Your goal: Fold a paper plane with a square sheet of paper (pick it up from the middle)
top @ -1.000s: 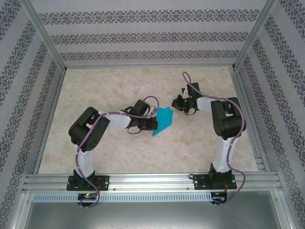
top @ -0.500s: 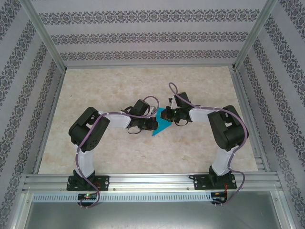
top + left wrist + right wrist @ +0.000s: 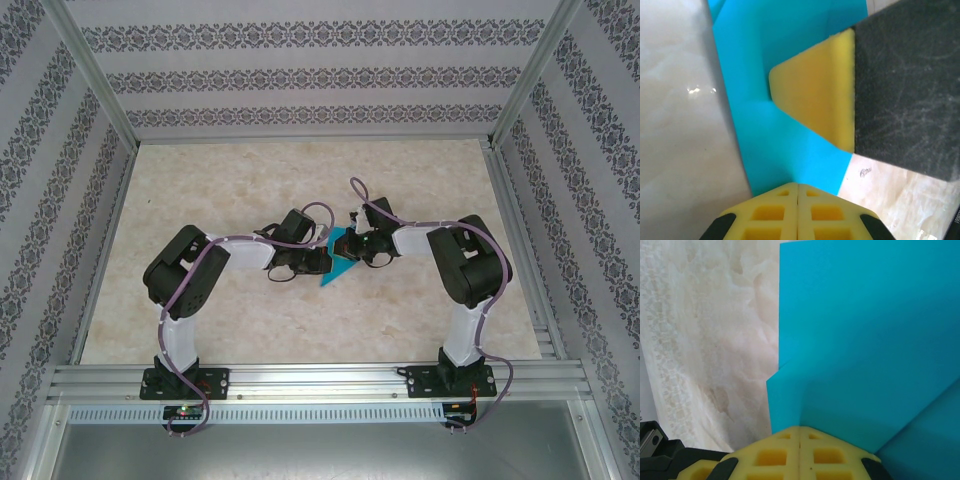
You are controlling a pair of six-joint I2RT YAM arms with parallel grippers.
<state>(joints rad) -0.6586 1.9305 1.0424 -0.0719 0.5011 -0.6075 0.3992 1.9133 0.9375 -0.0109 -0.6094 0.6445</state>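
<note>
Near edge: both arm bases bolted side by side, the arms reaching inward to meet mid-table. Left gripper point(image 3: 798, 192), yellow ribbed fingertips pressed together with no gap at the seam, tip resting on the teal-blue sheet of paper point(image 3: 865, 330); cannot tell whether a layer is nipped between them or only pressed down. Right gripper point(image 3: 799, 434) comes in from the opposite side, its jaws likewise pressed together, tip planted on the paper; its yellow wedge-shaped pad point(image 3: 815, 105) shows in the left wrist view lying flat on the sheet just beyond the left tip. The paper lies on the pale marbled tabletop point(image 3: 715, 340) between the two grippers, about the middle of the table, already partly folded: overlapping layers, straight crease lines, one stepped corner, and a pointed end toward the near side in the overhead view. Handling judgement: very light, thin, limp across a span but stiffer along creases; smooth, so likely to skate on the glossy tabletop if pushed from one side without a hold-down. Easily dented or torn by a hard pinch, and a stray crease would stay. Best purchase looks to be a free edge or a raised flap, lifted by one tip while the other pins the layered middle; a pinch on flat single thickness would probably slip. Beyond the grippers, bare tabletop runs to the patterned back wall point(image 3: 320, 80).
</note>
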